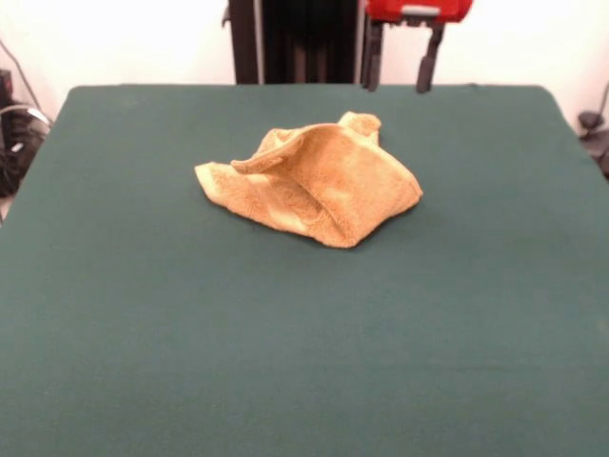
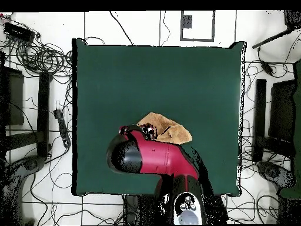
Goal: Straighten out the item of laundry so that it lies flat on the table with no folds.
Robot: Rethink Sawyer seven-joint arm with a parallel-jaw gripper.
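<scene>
The golden-orange towel [image 1: 309,186] lies crumpled in a raised heap on the dark green table [image 1: 285,362], a little beyond its middle, with one flap folded over and standing up. My gripper [image 1: 400,69] hangs above the right end of the towel and well clear of it. Its two dark fingers [image 1: 372,59] are apart with nothing between them. In the overhead view the red arm [image 2: 159,159] covers the near part of the towel [image 2: 170,128], on the table [image 2: 147,76]. No tag shows.
The black pedestal [image 1: 295,38] stands behind the table's far edge. Cables and gear lie on the floor at the left [image 1: 14,133] and around the table [image 2: 41,59]. Dark stands flank the table [image 2: 261,118].
</scene>
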